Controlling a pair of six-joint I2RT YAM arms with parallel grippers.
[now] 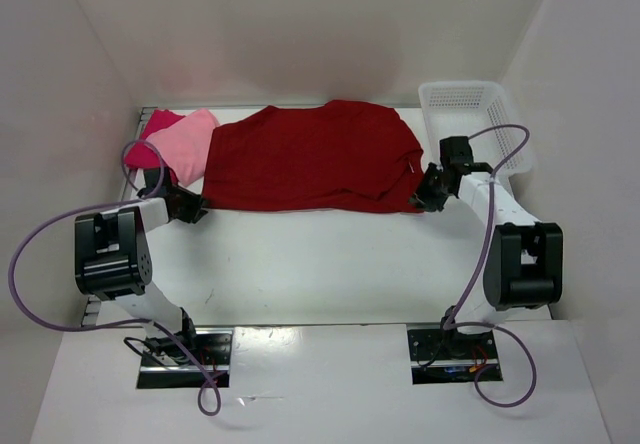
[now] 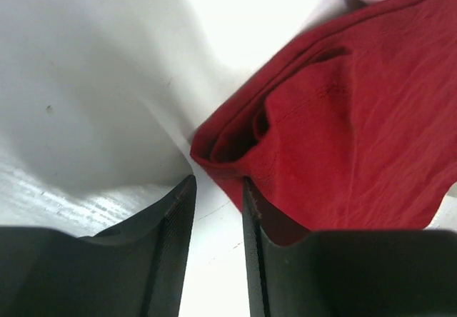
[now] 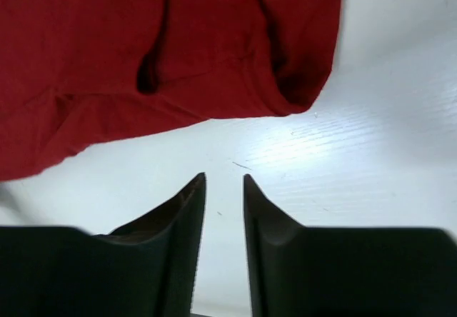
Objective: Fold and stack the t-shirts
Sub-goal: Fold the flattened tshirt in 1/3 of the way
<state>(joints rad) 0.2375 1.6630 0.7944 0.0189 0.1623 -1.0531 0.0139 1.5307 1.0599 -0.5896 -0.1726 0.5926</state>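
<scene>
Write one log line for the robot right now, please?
dark red shirt: lying on table | left gripper: open, empty | right gripper: open, empty

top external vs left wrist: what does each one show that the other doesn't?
Only top external: the white basket, the crimson-pink shirt, and the right gripper beside the dark red shirt. Only left wrist: the layered fold at that shirt's near-left corner, and bare table showing between the fingers of the open left gripper. Both: dark red shirt, light pink shirt, table.
</scene>
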